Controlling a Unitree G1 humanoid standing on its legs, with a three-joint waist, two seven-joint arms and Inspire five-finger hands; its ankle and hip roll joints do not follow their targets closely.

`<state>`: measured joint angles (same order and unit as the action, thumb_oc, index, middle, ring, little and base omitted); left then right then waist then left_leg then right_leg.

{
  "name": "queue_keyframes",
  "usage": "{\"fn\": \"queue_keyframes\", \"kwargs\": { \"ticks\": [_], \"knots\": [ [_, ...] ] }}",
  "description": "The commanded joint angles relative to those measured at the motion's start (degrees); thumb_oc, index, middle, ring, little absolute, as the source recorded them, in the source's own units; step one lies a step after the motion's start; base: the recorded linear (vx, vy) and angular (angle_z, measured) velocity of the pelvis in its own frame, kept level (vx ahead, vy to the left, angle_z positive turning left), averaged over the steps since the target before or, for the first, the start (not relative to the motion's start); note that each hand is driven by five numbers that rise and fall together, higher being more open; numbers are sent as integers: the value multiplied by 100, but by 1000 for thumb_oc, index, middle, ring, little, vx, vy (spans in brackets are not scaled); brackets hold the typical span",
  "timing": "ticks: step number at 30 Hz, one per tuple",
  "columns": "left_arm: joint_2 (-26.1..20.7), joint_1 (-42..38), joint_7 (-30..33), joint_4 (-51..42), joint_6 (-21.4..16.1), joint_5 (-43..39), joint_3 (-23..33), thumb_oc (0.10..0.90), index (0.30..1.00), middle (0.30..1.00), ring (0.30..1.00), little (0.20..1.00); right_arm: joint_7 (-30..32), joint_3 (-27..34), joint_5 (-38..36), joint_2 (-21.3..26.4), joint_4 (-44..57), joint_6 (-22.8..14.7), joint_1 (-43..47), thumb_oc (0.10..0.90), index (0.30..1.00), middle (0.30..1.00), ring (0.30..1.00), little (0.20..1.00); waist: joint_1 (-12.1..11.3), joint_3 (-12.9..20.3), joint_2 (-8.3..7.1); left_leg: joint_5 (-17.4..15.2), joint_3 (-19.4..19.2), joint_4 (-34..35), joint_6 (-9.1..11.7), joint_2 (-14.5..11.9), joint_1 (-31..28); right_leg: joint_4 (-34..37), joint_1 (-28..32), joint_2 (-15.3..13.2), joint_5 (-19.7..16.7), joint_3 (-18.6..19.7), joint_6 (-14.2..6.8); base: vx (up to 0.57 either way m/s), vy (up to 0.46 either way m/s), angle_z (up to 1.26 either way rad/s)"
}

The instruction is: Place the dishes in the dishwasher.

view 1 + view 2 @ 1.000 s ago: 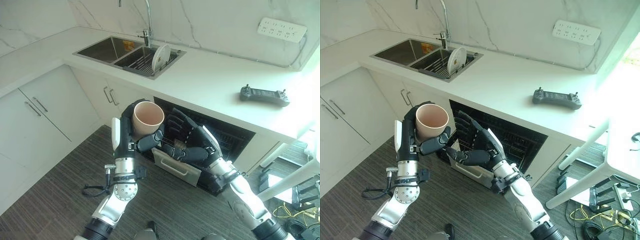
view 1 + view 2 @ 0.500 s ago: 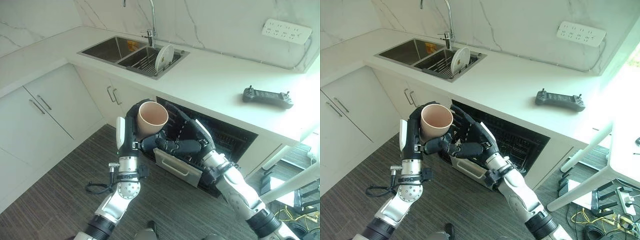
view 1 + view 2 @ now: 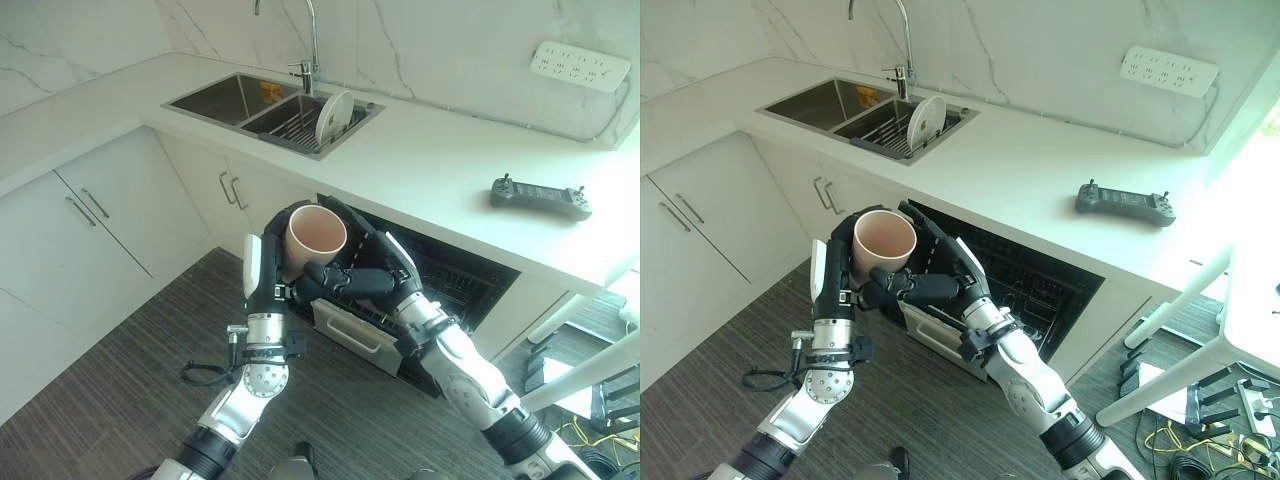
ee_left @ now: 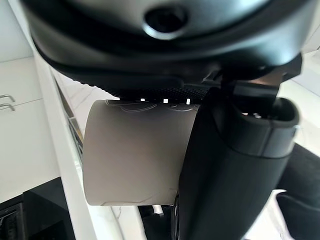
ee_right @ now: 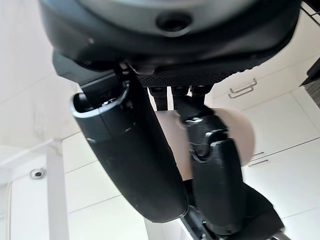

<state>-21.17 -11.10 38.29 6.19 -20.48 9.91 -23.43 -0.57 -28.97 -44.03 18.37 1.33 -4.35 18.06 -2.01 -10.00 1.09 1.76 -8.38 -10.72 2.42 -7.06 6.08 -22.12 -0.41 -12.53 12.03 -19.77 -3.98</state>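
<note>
We see the left hand [image 3: 268,262] raised in front of the open dishwasher [image 3: 455,283], its fingers and thumb curled round a beige cup [image 3: 314,240] that stands upright with its open mouth facing up. In the left wrist view the cup's pale wall [image 4: 135,152] lies right against the palm, with the thumb [image 4: 235,165] wrapped across its side, so this hand is clearly gripping the cup. The right hand [image 3: 940,280] is just beside the left one, on the dishwasher side of the cup, with its fingers [image 3: 902,288] stretched out nearly straight along the cup's far side and its thumb next to the left thumb. In the right wrist view the cup [image 5: 235,135] shows past the outstretched fingers [image 5: 212,165] and the thumb [image 5: 125,155], but we cannot tell whether they actually clasp it or only lie close against it. Below and behind both hands the dishwasher's pulled-out front [image 3: 355,335] shows, with its dark rack beyond. Well beyond the hands, across the white counter [image 3: 430,160], a white plate [image 3: 333,118] stands on edge in the rack of the sink [image 3: 250,100], under the tap [image 3: 310,40]. Far off to the right hand's outer side a dark controller [image 3: 541,196] lies on the counter, and a white socket strip [image 3: 585,66] sits on the marble wall above it.
</note>
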Motion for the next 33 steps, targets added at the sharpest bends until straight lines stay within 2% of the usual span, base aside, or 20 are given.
{"fn": "queue_keyframes", "kwargs": {
  "ticks": [1, 11, 18, 23, 29, 33],
  "knots": [
    [17, -931, 377, -315, -502, 434, -125, 400, 300, 300, 300, 300, -17, 99, -244, -382, 190, -275, 866, 800, 900, 900, 900, 900, -128, 155, -114, -1487, -111, -647, 143, -296, -414, 493, 309, 66, 330, -16, -24, 0, 0, 0],
    [97, -1222, 689, -34, -441, 629, -461, 400, 300, 300, 300, 300, -38, -210, -285, -619, -317, 138, 1245, 800, 900, 900, 900, 900, -193, 137, -139, -1490, -59, -647, 129, -271, -418, 493, 328, 59, 326, -24, -18, 12, 5, 4],
    [232, -1291, 796, 223, -451, 557, -593, 400, 300, 300, 300, 300, 26, -356, -217, -766, -434, 284, 1543, 800, 900, 900, 900, 900, -238, 144, -166, -1484, -31, -647, 117, -261, -398, 493, 316, 61, 317, -38, 4, 0, 0, 0],
    [278, -1345, 814, 336, -320, 716, -707, 400, 300, 300, 300, 300, 394, -337, -195, -792, -501, 389, 1784, 800, 900, 900, 900, 900, -269, 140, -192, -1491, -22, -647, 106, -249, -386, 493, 307, 60, 311, -39, 7, 0, 0, 0],
    [362, -1436, 1011, 549, -309, 784, -910, 400, 300, 300, 300, 300, 821, -358, -128, -957, -685, 252, 1987, 800, 900, 900, 900, 900, -275, 110, -196, -1498, -23, -647, 89, -235, -396, 493, 295, 65, 296, -6, 18, 2, 0, 3],
    [429, -1458, 1034, 596, -309, 727, -951, 400, 300, 300, 300, 300, 870, -402, -139, -1048, -724, 209, 2034, 800, 900, 900, 900, 900, -276, 103, -188, -1501, -41, -647, 84, -240, -412, 493, 298, 60, 294, 1, 18, 0, 0, 0]
  ]
}}
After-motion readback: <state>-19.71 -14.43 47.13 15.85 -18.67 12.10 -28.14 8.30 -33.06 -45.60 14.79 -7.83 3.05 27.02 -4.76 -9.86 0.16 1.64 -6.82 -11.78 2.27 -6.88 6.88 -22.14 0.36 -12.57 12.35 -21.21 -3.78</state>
